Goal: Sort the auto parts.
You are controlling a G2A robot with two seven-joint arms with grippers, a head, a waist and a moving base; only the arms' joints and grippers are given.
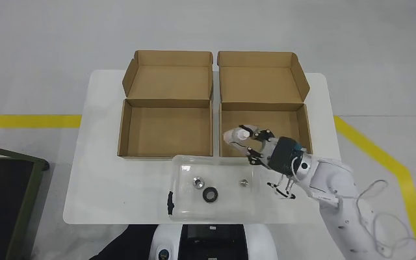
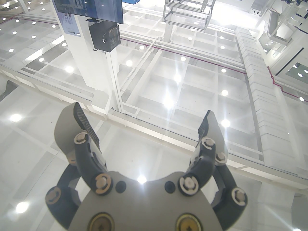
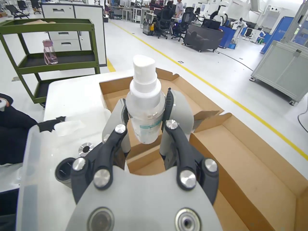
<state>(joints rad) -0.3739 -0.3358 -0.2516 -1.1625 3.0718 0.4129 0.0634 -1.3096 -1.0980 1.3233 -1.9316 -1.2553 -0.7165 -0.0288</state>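
My right gripper is shut on a clear spray bottle with a white pump cap, holding it over the left part of the right cardboard box. From above, the spray bottle is roughly upright in the right gripper, just inside that box. In the clear plastic tray rest a black ring, a silver bushing and a small metal part. My left gripper is open and empty, pointing up at the ceiling.
The left cardboard box stands open beside the right one, both with flaps folded back. A green shelf cart stands off the table's left side. White tabletop shows left of the boxes.
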